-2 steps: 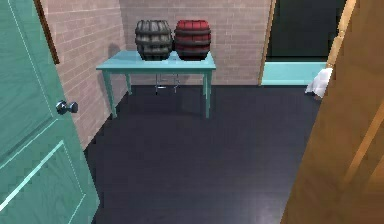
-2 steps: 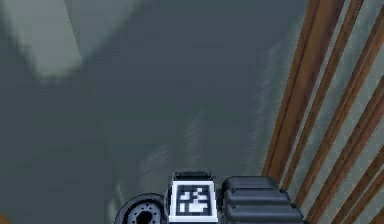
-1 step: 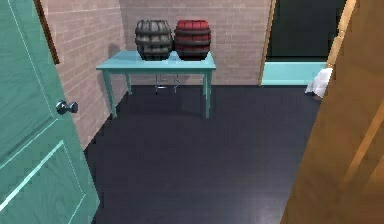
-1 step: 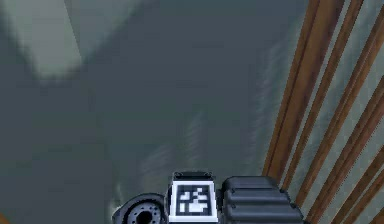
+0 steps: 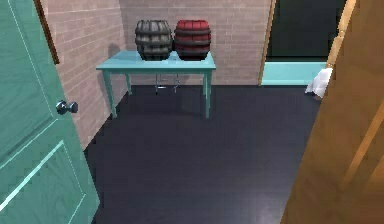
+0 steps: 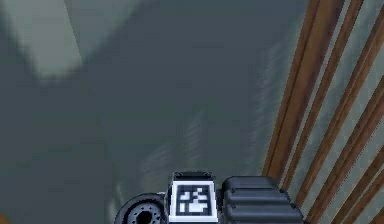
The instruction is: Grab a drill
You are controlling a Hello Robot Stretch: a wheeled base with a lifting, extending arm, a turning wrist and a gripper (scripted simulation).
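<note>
End effector (image 6: 146,212) nearest; grey barrel (image 5: 153,40) and red barrel (image 5: 192,39) stand on table (image 5: 120,66).

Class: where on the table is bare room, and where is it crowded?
Bare: the table at its left end, beside the grey barrel, and along its front. Crowded: the back, where that and the red barrel stand together.

A teal table (image 5: 157,66) was recorded at twelve o'clock in the forward view, set against a pale brick wall (image 5: 85,60), with a grey barrel (image 5: 153,40) and a red barrel (image 5: 192,38) stood upon it. A teal door (image 5: 35,130) was noted at eight o'clock and a wooden panel (image 5: 350,150) at four o'clock. The floor (image 5: 200,150) was found dark.
</note>
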